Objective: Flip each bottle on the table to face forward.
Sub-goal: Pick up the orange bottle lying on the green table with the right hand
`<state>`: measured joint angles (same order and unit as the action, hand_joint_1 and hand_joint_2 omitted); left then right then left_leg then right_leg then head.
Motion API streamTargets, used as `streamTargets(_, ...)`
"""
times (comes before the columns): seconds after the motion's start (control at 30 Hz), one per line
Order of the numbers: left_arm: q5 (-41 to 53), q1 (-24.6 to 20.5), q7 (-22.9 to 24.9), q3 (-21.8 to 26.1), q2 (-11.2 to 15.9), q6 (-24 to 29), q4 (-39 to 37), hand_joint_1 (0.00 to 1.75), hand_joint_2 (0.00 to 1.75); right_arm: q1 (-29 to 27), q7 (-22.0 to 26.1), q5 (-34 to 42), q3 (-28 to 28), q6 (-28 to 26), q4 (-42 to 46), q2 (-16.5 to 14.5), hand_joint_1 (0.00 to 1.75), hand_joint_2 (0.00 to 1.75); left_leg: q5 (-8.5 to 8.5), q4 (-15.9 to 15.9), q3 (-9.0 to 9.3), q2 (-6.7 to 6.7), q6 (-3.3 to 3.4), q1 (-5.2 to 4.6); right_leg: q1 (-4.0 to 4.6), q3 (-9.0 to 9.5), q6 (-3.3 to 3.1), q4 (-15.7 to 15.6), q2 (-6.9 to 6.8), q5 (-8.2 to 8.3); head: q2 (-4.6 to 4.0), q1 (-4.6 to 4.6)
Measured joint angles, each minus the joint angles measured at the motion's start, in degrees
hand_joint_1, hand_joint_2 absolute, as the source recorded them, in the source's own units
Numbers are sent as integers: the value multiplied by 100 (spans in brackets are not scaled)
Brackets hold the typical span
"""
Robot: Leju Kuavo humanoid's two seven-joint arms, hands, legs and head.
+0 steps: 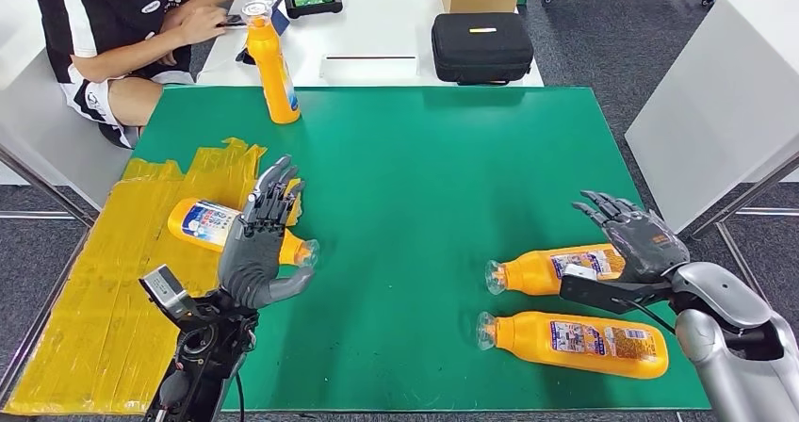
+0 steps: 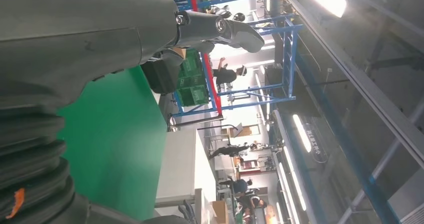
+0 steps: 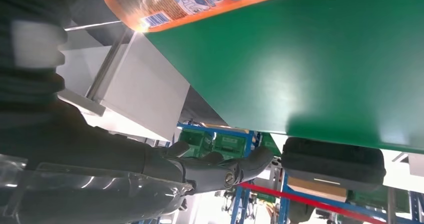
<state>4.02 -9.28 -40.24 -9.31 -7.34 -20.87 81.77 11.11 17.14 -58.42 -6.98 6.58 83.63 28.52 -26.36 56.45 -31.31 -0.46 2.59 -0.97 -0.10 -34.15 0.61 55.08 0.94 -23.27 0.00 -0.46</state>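
On my left, a bottle point(image 1: 221, 227) lies on its side across the yellow tape point(image 1: 104, 290) and the green mat point(image 1: 424, 177), cap toward the middle of the table. My left hand point(image 1: 262, 243) hovers over it, fingers spread and straight, gripping nothing. To do this well I should lower the hand squarely over the body, close around its middle rather than the neck, and roll it so the label faces me. Further back an upright bottle point(image 1: 272, 64) stands near the mat's far edge, just in front of a seated person point(image 1: 122, 26). To the right, two more bottles lie on their sides, caps pointing left: one point(image 1: 556, 269) just beside my right hand point(image 1: 636, 238), the other point(image 1: 575, 342) nearer me. That hand is also open and empty, above the first bottle's base end.
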Motion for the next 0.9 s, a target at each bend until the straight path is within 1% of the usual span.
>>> streamTargets(0.27,-1,-5,0,0,-9,0,-17,0,175,34,-6,0,-24,7,-79,26,0,175,0,0,-1,0,0,0,0,-1,0,0,0,0,0,-1)
streamTargets(0.37,0,-14,1,1,-9,2,-38,0,175,120,-29,10,-42,93,-171,21,0,175,0,0,-3,0,0,0,0,-1,0,0,0,0,0,0)
streamTargets(0.6,23,-44,86,3,-42,3,-68,0,175,859,-39,138,-316,472,-1115,-95,0,175,4,0,1,2,4,0,0,1,0,0,0,1,0,1)
streamTargets(0.73,26,-80,127,2,-54,33,-104,0,175,1141,-156,8,-486,488,-1698,-198,0,175,6,0,0,-4,5,1,1,0,1,1,-2,2,0,-1)
streamTargets(0.9,23,-124,181,-4,-80,50,-164,0,175,1290,-220,-60,-596,402,-2252,-286,0,175,5,0,-3,-3,5,1,1,-1,1,1,-2,2,0,0)
